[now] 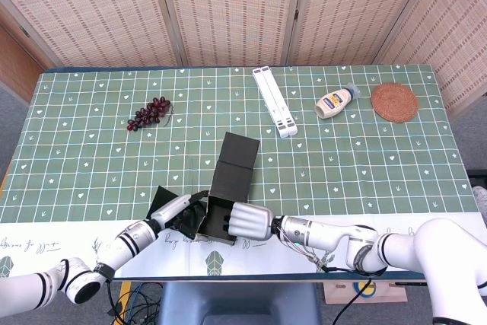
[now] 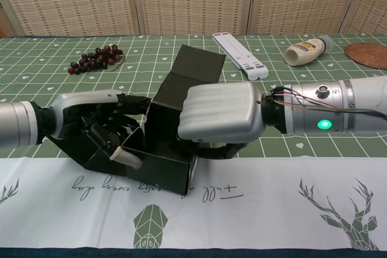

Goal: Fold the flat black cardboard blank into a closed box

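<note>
**Box half-formed at near table edge, both hands on it**

Your right hand (image 2: 221, 119) was wrapped over the right wall of the black cardboard blank (image 2: 172, 125), fingers curled down its inner face, thumb on the outer; it held that wall upright. Your left hand (image 2: 100, 122) was inside the open left end, fingers (image 2: 124, 157) bent against the inner panel and a side flap; it looked to be pressing, but whether it pinched the card I could not tell. The blank sat on the white runner (image 2: 254, 200) at the near edge, partly erected, lid panel (image 2: 199, 64) raised and leaning away from you.

Recommendation for this step, as judgement: keep the rt hand as a firm brace so the walls stay square, and use the lt fingers to tuck the side flap fully in before bringing the lid down. Press along the creases, not the panel centres, or the card may bow.

Surroundings: grapes (image 1: 150, 113) far left, white folding stand (image 1: 275, 100) beyond the box, sauce bottle (image 1: 335, 101) and woven coaster (image 1: 394, 102) far right. All well apart; none obstructed. Main hazard was the table edge, close to the box.
</note>
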Robot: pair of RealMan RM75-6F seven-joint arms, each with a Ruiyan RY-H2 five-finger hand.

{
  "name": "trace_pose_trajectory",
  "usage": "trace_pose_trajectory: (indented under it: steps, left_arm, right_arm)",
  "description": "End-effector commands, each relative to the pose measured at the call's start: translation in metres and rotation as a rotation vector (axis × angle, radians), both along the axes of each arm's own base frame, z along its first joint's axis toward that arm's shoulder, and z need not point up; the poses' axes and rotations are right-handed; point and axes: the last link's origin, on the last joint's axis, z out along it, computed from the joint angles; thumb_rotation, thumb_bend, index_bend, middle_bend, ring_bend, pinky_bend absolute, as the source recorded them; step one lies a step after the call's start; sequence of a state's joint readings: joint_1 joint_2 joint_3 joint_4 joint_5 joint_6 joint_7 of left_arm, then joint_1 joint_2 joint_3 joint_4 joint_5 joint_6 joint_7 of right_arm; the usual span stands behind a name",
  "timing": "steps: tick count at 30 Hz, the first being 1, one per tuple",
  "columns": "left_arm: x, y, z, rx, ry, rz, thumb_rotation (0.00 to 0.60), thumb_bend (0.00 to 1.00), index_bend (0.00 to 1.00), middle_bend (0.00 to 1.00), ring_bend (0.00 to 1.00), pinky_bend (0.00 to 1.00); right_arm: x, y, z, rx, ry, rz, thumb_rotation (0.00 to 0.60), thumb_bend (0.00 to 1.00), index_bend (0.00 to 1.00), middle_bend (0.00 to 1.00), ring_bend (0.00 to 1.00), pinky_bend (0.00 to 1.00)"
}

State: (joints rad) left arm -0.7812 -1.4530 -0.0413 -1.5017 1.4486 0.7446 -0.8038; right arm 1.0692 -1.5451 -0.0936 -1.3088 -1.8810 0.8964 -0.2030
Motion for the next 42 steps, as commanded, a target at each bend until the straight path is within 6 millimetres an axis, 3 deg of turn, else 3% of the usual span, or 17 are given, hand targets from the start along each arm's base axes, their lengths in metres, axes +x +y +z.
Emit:
trace_pose_trajectory:
  steps: [1,4,7,12,17,28,34,42]
  left_arm:
    - [0.000,0.000,0.000,0.001,0.001,0.000,0.600,0.10,0.16,0.17,0.41,0.56]
    - [0.000,0.000,0.000,0.001,0.000,0.002,0.600,0.10,0.16,0.17,0.41,0.56]
    - [0.000,0.000,0.000,0.003,0.000,0.003,0.600,0.10,0.16,0.17,0.41,0.56]
    - [0.001,-0.001,0.000,0.006,-0.001,0.003,0.600,0.10,0.15,0.16,0.41,0.56]
    - [0.002,-0.003,0.000,0.007,-0.003,0.000,0.600,0.10,0.14,0.15,0.41,0.56]
    - [0.003,-0.006,0.002,0.014,0.002,-0.009,0.600,0.10,0.08,0.10,0.41,0.56]
    - [0.001,-0.007,0.006,0.035,0.000,-0.014,0.600,0.10,0.00,0.01,0.39,0.56]
    - [-0.003,-0.009,0.015,0.085,0.013,-0.029,0.600,0.10,0.00,0.00,0.35,0.56]
  right_arm:
    - [0.000,0.000,0.000,0.001,-0.002,0.001,0.600,0.67,0.78,0.76,0.75,0.89]
    - [-0.001,0.000,0.001,-0.001,-0.005,0.002,0.600,0.67,0.78,0.75,0.75,0.89]
    - [-0.002,-0.001,0.003,-0.007,-0.008,0.001,0.600,0.66,0.75,0.66,0.75,0.89]
    - [-0.004,0.001,0.007,-0.020,-0.031,-0.001,0.600,0.59,0.28,0.37,0.75,0.89]
    - [-0.006,0.002,0.011,-0.036,-0.054,-0.014,0.600,0.56,0.03,0.21,0.74,0.89]
    - [-0.010,0.005,0.016,-0.042,-0.085,-0.037,0.600,0.52,0.00,0.11,0.71,0.89]
    - [-0.014,0.006,0.031,-0.057,-0.153,-0.082,0.600,0.52,0.00,0.09,0.69,0.89]
    - [-0.030,0.010,0.061,-0.062,-0.233,-0.238,0.600,0.52,0.00,0.12,0.70,0.90]
